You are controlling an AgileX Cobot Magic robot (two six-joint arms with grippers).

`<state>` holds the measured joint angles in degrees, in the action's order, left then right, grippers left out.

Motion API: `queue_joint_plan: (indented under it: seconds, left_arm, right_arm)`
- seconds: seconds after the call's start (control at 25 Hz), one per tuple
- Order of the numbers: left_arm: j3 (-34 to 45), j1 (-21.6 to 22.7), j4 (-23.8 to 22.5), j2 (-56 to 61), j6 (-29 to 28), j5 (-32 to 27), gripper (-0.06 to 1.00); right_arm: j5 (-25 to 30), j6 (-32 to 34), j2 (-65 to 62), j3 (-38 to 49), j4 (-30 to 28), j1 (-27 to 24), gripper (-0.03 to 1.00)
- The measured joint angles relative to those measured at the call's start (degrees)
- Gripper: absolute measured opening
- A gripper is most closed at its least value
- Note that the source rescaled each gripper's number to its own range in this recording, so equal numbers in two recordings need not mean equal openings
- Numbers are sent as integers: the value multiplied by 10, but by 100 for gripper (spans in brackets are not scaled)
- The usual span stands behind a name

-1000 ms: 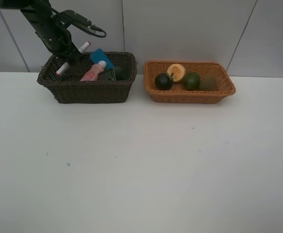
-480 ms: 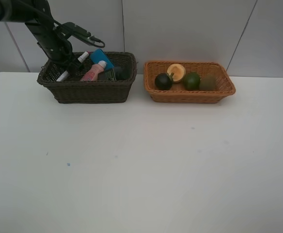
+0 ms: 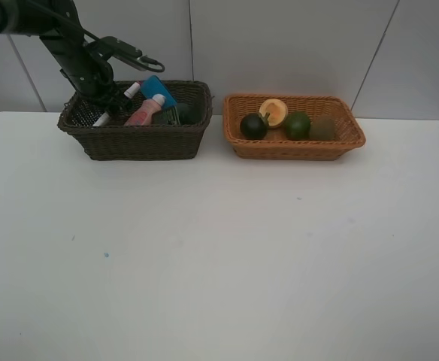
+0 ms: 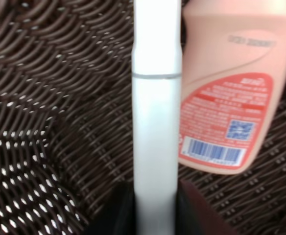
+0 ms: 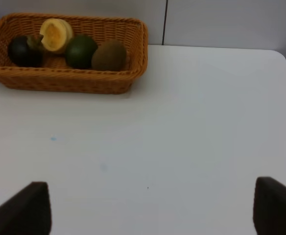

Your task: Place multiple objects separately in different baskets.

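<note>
From my station, the left arm reaches in from the upper left of the overhead frame, bent down over the far left corner of the dark brown woven wicker basket (image 3: pixel 134 120). The left gripper (image 3: pixel 113 100) sits low inside that basket. In its wrist view the white marker with a red cap (image 4: pixel 155 117) runs straight out between the two dark fingers (image 4: pixel 116 210), which stand close on either side of the barrel; I cannot tell whether they are pressing it or have just let go.

The right gripper (image 5: pixel 150 208) is not seen in the overhead frame. Its wrist view shows the two dark fingertips (image 5: pixel 23 208) spread wide at the lower corners, nothing between them, above bare white table (image 3: pixel 219 248).

Count: two baskets. The dark one, upper left, holds the marker, one pink bottle with a red label (image 3: pixel 142 111), one blue flat block (image 3: pixel 156 89) and one dark grey bottle (image 3: pixel 176 114), four items. The pink bottle lies just beside the marker, on the basket's weave. The light orange-tan shallow wicker basket (image 3: pixel 295 147), upper centre-right, holds one dark mangosteen (image 3: pixel 253 125), one orange peach (image 3: pixel 273 111), one green fruit (image 3: pixel 297 125) and one brown kiwi (image 3: pixel 322 127), four items.

Against the frame a second ago: the marker then stood higher, its lower end showing above the basket's left rim; it now lies deeper, mostly below the rim. The left gripper has come down with it. The tan basket's contents are unchanged.
</note>
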<state>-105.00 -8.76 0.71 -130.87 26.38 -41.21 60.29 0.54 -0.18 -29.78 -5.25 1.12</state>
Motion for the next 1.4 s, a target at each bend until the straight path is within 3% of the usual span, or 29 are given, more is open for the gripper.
queue_joint_plan:
  seconds: [0.12,0.16,0.24,0.44,1.04,1.28,1.4]
  left_arm:
    - [0,0,4,0,-12,3,68]
    - [0,0,9,0,-15,4,82]
    - [0,0,13,0,-18,3,94]
    - [0,0,13,0,-21,-2,99]
    - [0,0,15,8,-24,-4,99]
    - [0,-1,12,95,-65,-29,99]
    - [0,-11,-18,150,-91,-49,99]
  right_arm:
    - [0,0,0,0,0,0,100]
    - [0,0,0,0,0,0,100]
    - [0,0,0,0,0,0,100]
    - [0,0,0,0,0,0,100]
    - [0,0,0,0,0,0,100]
    - [0,0,0,0,0,0,100]
    - [0,0,0,0,0,0,100]
